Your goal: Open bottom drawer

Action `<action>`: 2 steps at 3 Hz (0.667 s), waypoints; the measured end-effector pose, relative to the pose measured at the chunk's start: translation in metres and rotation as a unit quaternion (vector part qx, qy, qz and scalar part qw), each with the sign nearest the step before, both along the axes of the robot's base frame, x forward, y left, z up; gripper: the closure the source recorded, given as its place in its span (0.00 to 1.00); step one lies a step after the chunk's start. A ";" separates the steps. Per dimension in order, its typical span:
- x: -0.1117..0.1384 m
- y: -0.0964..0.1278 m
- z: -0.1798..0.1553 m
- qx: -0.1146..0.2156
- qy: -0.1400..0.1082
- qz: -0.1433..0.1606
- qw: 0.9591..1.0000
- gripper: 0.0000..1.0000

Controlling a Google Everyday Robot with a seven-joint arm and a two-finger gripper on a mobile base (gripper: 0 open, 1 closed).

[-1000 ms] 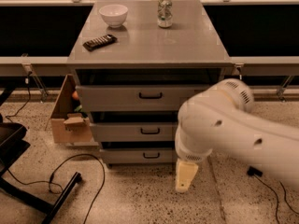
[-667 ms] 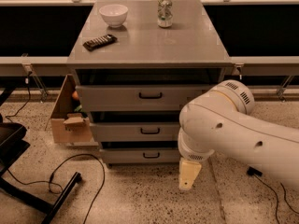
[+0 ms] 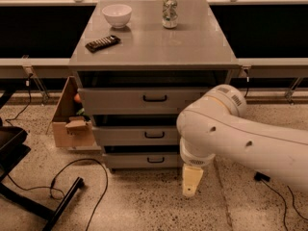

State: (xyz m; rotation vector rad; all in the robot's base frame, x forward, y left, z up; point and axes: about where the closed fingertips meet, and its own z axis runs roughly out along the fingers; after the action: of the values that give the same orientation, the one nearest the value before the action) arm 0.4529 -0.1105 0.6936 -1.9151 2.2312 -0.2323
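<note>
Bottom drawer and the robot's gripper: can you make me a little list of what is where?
bottom drawer: lowest of three grey drawers, does not look pulled out
drawer handle: small black bar, nothing touching it
gripper: hangs low near the floor, right of the handle, pointing down
cabinet top: holds a white bowl, a can and a black remote
cardboard box: on the floor, left of the drawers
</note>
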 end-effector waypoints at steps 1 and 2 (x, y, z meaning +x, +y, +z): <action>0.010 -0.027 -0.077 -0.042 0.035 -0.006 0.998 0.00; 0.021 -0.050 -0.136 -0.054 0.044 0.004 0.998 0.00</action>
State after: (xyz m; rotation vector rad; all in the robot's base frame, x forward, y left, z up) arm 0.4744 -0.1608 0.5577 -2.0250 2.3103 -0.2776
